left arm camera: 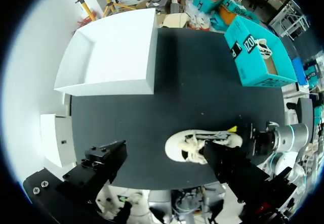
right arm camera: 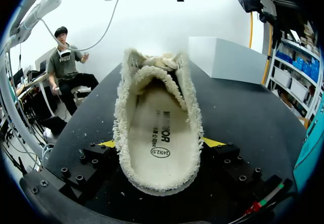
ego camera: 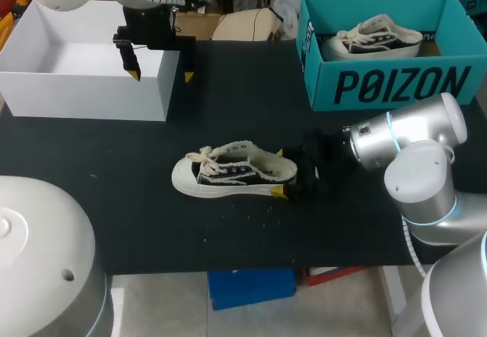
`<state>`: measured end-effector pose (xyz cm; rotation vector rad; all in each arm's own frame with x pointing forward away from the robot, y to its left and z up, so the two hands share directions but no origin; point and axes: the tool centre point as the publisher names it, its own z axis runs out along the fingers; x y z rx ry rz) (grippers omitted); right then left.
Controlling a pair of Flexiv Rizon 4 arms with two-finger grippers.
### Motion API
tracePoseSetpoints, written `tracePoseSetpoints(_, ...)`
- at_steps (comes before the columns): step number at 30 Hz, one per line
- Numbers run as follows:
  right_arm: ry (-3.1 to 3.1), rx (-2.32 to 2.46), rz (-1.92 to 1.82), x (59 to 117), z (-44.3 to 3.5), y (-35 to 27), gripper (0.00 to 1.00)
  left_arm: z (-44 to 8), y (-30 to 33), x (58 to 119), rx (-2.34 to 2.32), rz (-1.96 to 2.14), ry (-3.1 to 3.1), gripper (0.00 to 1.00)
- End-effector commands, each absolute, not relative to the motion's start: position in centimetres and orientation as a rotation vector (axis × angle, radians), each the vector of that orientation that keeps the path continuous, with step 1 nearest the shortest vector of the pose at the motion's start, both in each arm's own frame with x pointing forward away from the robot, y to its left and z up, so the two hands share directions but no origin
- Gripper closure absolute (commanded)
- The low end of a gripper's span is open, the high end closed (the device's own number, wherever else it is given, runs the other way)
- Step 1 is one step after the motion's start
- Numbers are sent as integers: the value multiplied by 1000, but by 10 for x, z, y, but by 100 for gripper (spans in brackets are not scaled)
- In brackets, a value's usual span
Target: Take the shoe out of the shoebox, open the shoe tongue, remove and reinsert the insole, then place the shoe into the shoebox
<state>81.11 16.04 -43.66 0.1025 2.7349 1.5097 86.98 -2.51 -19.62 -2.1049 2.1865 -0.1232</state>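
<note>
A low canvas shoe [ego camera: 232, 173] with a cream sole and frayed collar is laid on its sole on the black bench [ego camera: 228, 93], outside the teal shoebox [ego camera: 396, 86], in front of it and to its left, well apart from it. The toe is turned away from the shoebox and the heel towards its side of the bench. The heel is gripped by the right end effector [ego camera: 279, 173], one yellow tip being pressed against each side of it. In the right wrist view the shoe [right arm camera: 124, 107] is seen from behind between those fingers, and its cream insole [right arm camera: 159, 133] is seen lying flat inside it. A second shoe [ego camera: 373, 39] of the same kind is held inside the shoebox, lying on its sole. A white box [ego camera: 91, 86] with no lid is set far to the left of the shoebox, at the same depth on the bench. The left end effector [ego camera: 161, 75] is held in the air on that far side from the shoebox, at the white box's right-hand wall, with its fingers spread wide and nothing between them.
</note>
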Motion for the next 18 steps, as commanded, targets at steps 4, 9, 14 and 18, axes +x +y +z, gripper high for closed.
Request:
tracePoseSetpoints(4, 2738, 103, 1508, 811, -437, 162, 100, -197, -32, 888, -2100, -169, 2211, 0)
tracePoseSetpoints(9, 2738, 103, 1508, 811, -437, 162, 100, -207, -68, 892, -2091, -173, 2274, 0)
tracePoseSetpoints(14, 2738, 103, 1508, 811, -437, 162, 100, -220, -93, 882, -2146, -75, 2280, 0)
tracePoseSetpoints(18, 2738, 103, 1508, 811, -437, 162, 100, -226, -106, 863, -2172, -1, 2262, 0)
